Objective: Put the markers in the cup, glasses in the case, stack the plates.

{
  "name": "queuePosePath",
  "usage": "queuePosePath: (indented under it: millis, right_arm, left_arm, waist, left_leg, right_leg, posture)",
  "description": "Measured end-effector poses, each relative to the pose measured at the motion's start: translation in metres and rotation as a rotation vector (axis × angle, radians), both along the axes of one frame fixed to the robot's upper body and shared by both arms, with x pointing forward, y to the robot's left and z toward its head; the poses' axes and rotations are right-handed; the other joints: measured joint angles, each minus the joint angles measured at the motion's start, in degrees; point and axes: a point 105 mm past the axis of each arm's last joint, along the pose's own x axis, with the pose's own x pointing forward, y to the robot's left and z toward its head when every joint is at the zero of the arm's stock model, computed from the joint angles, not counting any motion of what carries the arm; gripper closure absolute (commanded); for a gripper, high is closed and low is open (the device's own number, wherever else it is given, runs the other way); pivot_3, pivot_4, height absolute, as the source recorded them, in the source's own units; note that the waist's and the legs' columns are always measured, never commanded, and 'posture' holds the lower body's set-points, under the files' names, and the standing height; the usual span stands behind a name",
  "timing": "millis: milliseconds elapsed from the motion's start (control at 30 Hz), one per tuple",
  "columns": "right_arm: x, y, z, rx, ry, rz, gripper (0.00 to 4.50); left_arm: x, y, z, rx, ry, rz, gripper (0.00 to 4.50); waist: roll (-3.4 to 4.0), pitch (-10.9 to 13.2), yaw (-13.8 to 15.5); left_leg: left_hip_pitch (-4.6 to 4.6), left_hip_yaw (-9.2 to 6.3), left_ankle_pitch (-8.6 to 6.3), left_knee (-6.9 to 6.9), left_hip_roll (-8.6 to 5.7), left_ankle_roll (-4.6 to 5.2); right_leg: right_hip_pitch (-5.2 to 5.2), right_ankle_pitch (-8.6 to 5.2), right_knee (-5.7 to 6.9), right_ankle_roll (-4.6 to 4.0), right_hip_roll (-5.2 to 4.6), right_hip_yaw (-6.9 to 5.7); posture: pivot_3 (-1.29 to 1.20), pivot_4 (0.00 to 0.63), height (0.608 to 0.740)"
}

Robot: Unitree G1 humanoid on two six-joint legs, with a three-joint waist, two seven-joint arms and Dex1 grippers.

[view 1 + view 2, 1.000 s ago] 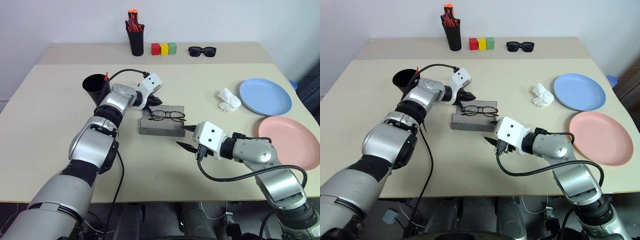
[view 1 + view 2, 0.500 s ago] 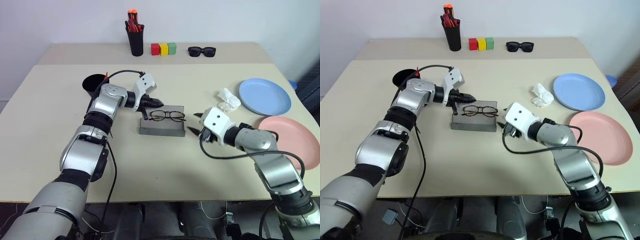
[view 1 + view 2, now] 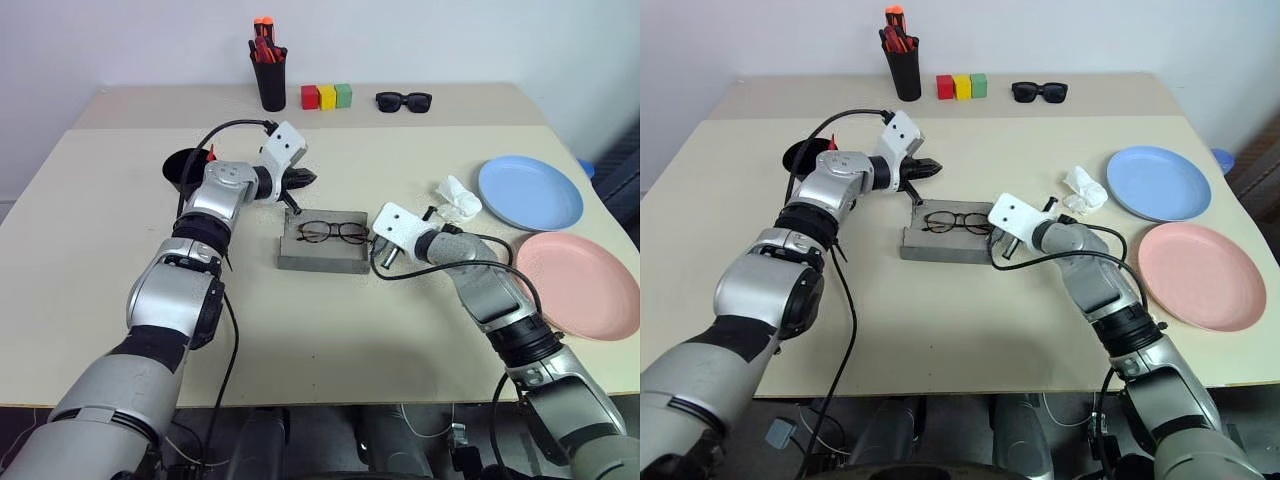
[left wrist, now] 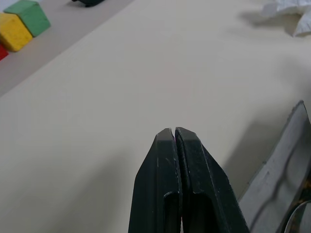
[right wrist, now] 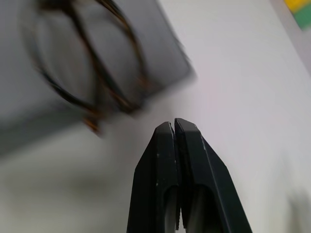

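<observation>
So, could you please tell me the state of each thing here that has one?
case: open, flap raised.
glasses: folded, lying on the case.
cup: upright.
blue plate: unstacked, bare.
pink plate: unstacked, bare.
left gripper: jaws shut, holding nothing.
right gripper: jaws shut, holding nothing.

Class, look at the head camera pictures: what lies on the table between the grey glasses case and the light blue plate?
In the left eye view, a crumpled white tissue lies between the case and the light blue plate; so does the right gripper.
</observation>
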Motion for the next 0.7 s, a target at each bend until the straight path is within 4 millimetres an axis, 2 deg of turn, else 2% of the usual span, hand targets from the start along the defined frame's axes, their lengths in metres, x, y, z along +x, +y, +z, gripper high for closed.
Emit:
queuePosePath:
  millis: [167,367,567,700]
  right_arm:
    - [-0.005,0.014,0.0,0.029,0.017,0.057,4.44]
    - [-0.014,0.034,0.017,0.069,-0.027,0.149,4.44]
    - [-0.015,0.029,0.025,0.069,-0.054,0.144,4.44]
    - [-0.035,0.02,0.043,0.107,-0.088,0.188,4.44]
  left_arm:
    - [-0.001,0.003,-0.011,0.039,0.031,0.003,4.5]
    - [-0.002,0.004,-0.019,0.064,0.054,0.006,4.5]
    - [-0.01,-0.001,-0.028,0.11,0.109,-0.077,4.5]
    - [-0.025,-0.003,-0.036,0.133,0.2,-0.206,4.5]
  waist:
    - [0.0,0.0,-0.1]
    - [0.0,0.0,-0.3]
    - [0.0,0.0,-0.5]
    - [0.0,0.0,-0.9]
  left_leg:
    - [0.01,-0.01,0.03,0.02,0.0,-0.04]
    - [0.01,-0.01,0.03,0.02,0.0,-0.06]
    - [0.0,-0.01,0.04,0.02,0.0,-0.07]
    - [-0.02,-0.02,0.04,0.0,0.0,-0.07]
  right_leg:
    - [0.0,0.0,0.05,0.0,0.0,0.0]
    - [0.01,0.0,0.06,0.0,0.0,0.0]
    - [0.01,0.0,0.06,0.0,0.0,0.0]
    - [0.01,0.0,0.05,0.01,0.0,-0.01]
  posture:
    - [0.0,0.15,0.74]
    - [0.0,0.15,0.74]
    - [0.0,0.15,0.74]
    - [0.0,0.15,0.74]
